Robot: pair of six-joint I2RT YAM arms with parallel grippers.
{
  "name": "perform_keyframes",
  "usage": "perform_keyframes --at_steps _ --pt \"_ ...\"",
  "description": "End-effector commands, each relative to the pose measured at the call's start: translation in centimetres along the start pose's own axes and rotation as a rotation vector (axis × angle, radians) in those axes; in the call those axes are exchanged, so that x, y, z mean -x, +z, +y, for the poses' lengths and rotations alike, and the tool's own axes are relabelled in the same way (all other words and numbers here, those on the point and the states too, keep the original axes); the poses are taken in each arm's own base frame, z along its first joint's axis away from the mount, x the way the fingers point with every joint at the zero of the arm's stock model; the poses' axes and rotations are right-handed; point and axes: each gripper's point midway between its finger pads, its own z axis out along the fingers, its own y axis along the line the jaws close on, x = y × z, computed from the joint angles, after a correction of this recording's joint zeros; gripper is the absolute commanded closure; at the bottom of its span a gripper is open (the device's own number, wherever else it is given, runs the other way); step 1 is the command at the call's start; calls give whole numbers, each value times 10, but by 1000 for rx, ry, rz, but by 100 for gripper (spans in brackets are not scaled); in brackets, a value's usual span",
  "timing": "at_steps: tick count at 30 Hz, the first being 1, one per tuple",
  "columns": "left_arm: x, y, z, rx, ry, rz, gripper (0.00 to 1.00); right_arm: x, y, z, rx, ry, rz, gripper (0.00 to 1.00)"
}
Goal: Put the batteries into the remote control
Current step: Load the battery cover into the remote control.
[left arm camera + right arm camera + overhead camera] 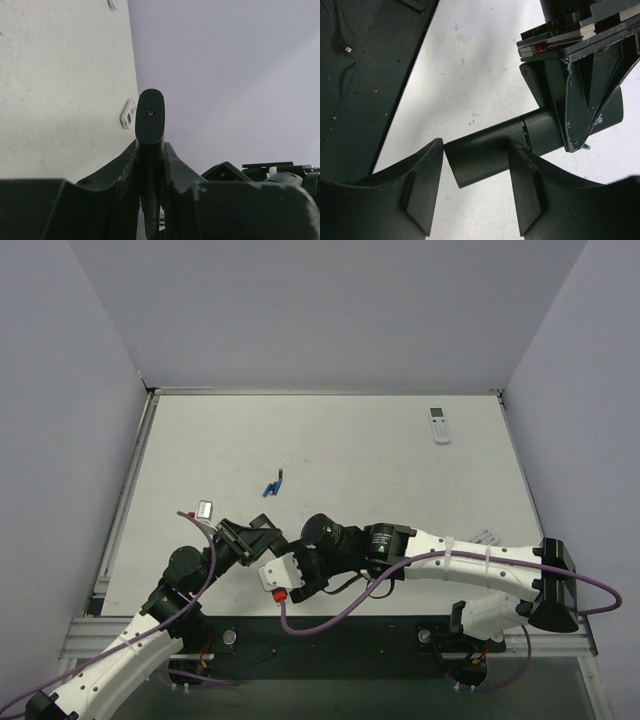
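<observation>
The left gripper [150, 155], rolled sideways, is clamping the remote control [150, 117] tight between its jaws. The right gripper [475, 150] is straddling its free end, jaws half-open, grip unclear.

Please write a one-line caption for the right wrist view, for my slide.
The open right gripper straddles the free end of the black remote control, which the left gripper holds clamped.
</observation>
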Motion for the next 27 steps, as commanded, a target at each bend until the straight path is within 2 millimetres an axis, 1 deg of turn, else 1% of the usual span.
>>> perform_keyframes --at_steps 1,5,10,18,24,27 --pt "-3 -13 -88 -281 -28 52 100 -28 13 8 36 29 78 52" --pt "-9 -14 -98 -315 -29 92 100 -30 16 7 46 48 70 53" --pt "-16 -18 -116 -365 -4 143 100 -31 22 4 56 79 45 54" --pt "-22 -24 -131 -416 2 186 100 -28 30 -8 49 102 1 54" --pt "-24 -31 -143 -456 -4 210 100 -33 40 -12 57 117 2 54" --pt "-24 -35 -149 -474 -9 212 100 -39 43 -14 57 133 5 54"
